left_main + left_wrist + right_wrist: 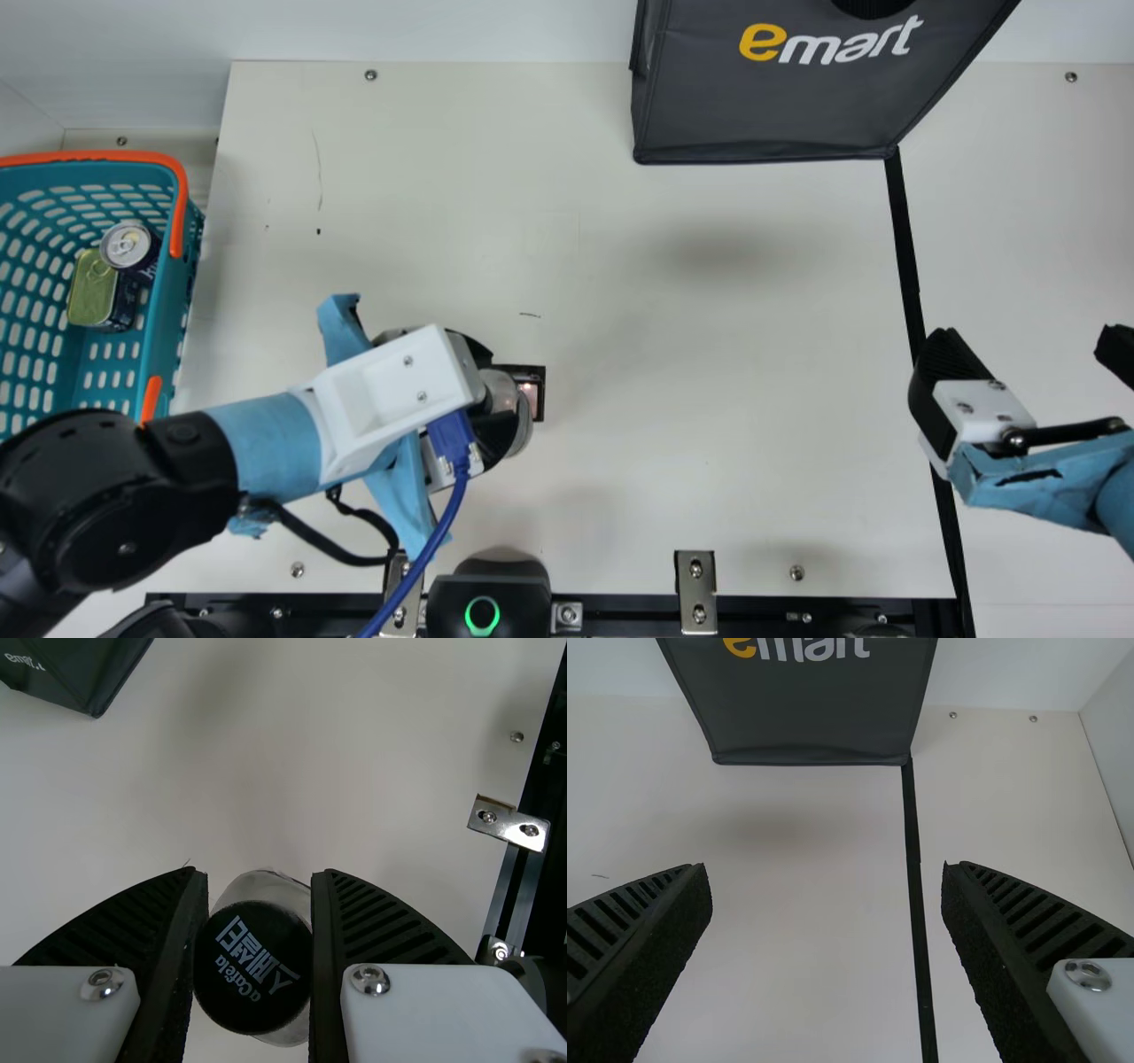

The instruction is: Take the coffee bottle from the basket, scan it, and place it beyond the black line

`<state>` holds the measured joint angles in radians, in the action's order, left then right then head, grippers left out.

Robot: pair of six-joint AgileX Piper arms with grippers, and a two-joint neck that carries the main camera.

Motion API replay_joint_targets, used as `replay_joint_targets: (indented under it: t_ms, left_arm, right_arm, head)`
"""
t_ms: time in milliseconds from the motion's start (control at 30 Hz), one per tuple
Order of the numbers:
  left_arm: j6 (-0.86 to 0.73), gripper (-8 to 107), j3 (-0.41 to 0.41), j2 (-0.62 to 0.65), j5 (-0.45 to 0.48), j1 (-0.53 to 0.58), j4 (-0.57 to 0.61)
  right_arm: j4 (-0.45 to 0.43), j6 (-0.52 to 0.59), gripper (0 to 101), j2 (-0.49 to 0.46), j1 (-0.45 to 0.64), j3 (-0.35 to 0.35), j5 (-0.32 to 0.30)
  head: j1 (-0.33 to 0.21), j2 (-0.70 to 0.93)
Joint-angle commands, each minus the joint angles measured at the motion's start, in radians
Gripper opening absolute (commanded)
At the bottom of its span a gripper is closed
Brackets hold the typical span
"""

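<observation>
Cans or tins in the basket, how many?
2. A round can and, beside it, a gold-lidded tin, both in the teal basket at the main view's left. More may be hidden under them.

The cream table carries the basket at its left edge, a dark bag at its far edge and a black line.

Main view overhead, seemingly near-vertical
</observation>
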<state>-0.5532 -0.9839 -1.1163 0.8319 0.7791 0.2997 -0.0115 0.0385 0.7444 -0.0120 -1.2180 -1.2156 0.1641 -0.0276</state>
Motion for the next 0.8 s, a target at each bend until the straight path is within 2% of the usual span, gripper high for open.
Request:
replay_joint_targets:
  t_ms: [0, 367, 767]
  left_arm:
    - [0.002, 10, 0.006, 0.006, 0.003, 0.005, 0.002]
    - [0.036, 10, 0.036, 0.036, 0.001, 0.047, -0.006]
    - [0.054, 10, 0.089, 0.021, -0.075, 0.085, -0.014]
  right_arm:
    - [0.0, 0.0, 91, 0.0, 0.0, 0.0, 0.0]
    - [0.0, 0.0, 91, 0.0, 0.0, 0.0, 0.001]
    - [0.0, 0.0, 91, 0.0, 0.0, 0.0, 0.001]
  head:
    - [-0.026, 0.0]
    - [-0.026, 0.0]
    - [-0.026, 0.0]
